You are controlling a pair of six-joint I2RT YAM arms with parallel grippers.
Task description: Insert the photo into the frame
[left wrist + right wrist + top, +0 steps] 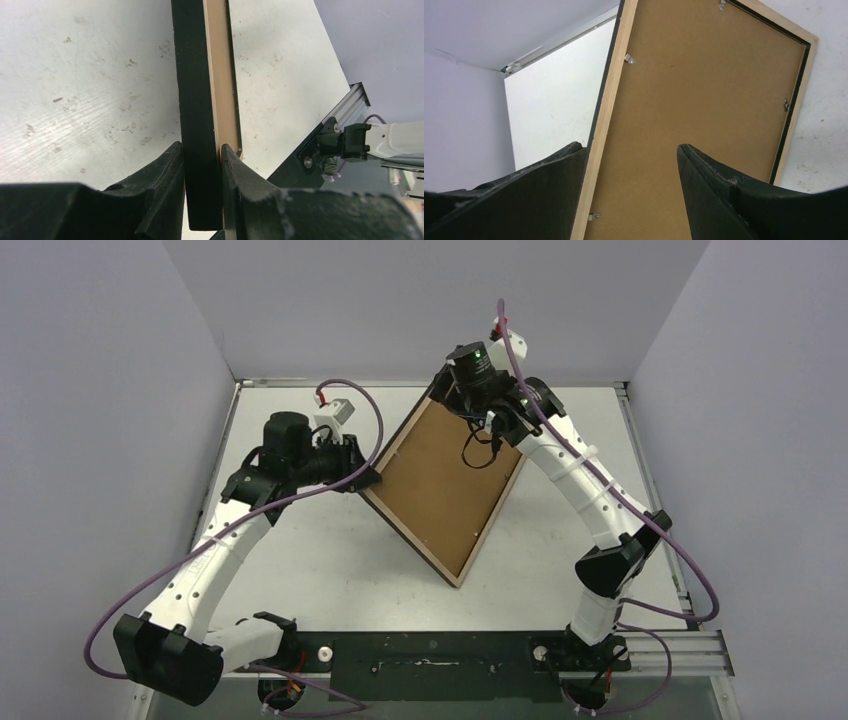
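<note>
Left fingers [165,175]: clamped on the rim of the frame [197,90], with the black front against one pad and the pale wood back against the other. The long rim is seen running straight ahead of them, toward the end under the right fingers [719,185]. The tabletop [90,90] is seen on both sides of the rim. Right fingers: spread wide, nothing held, the rim and backing board [704,90] just beyond the tips. The frame is turned back-side to these fingers, with small clips [630,59] at the board's edge. The photo is not seen.

Frame [599,145]: light bare wood back, black matt front.
Backing board [704,90]: brown, matt, smooth fibreboard.
Clips [630,59]: bright metal.
Tabletop [90,90]: white, matt, scuffed.
Left pincer [202,150]: black plastic, rough.
</note>
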